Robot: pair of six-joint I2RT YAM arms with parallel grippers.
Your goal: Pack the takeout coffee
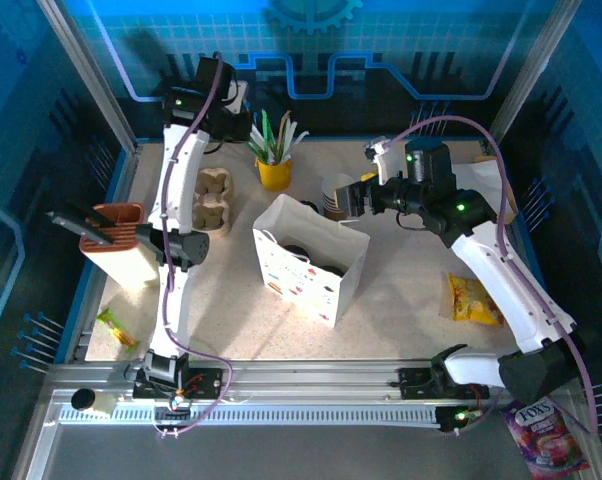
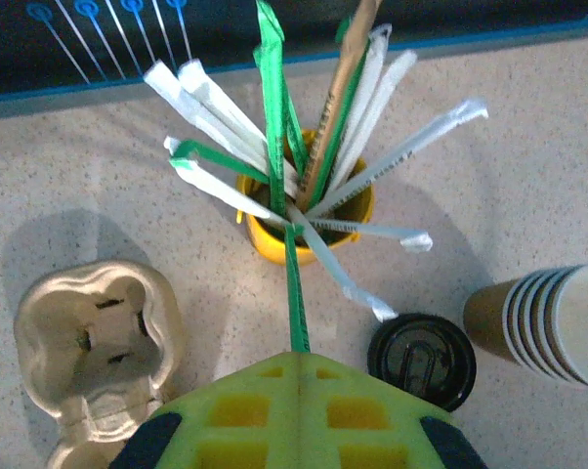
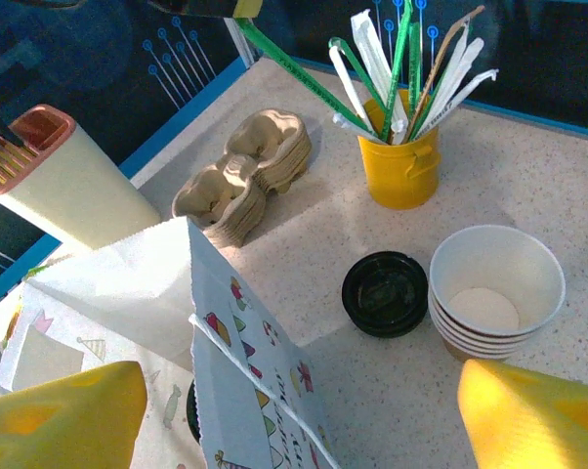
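Right wrist view: the right gripper [image 3: 299,381] hangs with its jaws spread wide and nothing between them, above the open white paper bag [image 3: 138,283]. One loose black lid lies on the table behind the bag, just beside the stack of lidless cups [image 3: 496,293]. The top view shows a dark round shape [image 1: 299,251] inside the bag, probably the other lid, though this cannot be confirmed. The left gripper [image 2: 299,366] is clenched on a green wrapped straw [image 2: 294,283] whose far end sits in the yellow cup [image 2: 260,244] among many other wrapped utensils. Risk 1: the straw crosses several white wrappers, so a pull could drag neighbours out or tip the yellow cup. Risk 2: the loose lid is so near the stack that a wide jaw coming down may knock the stack over. Risk 3: the bag's string handle lies under the right jaws and might snag. Writing: "FOX'S" reads on the purple candy pouch [image 1: 547,432]. The print on the green wrapper is too small to read. The bag carries a party-flag pattern and no words that can be made out.
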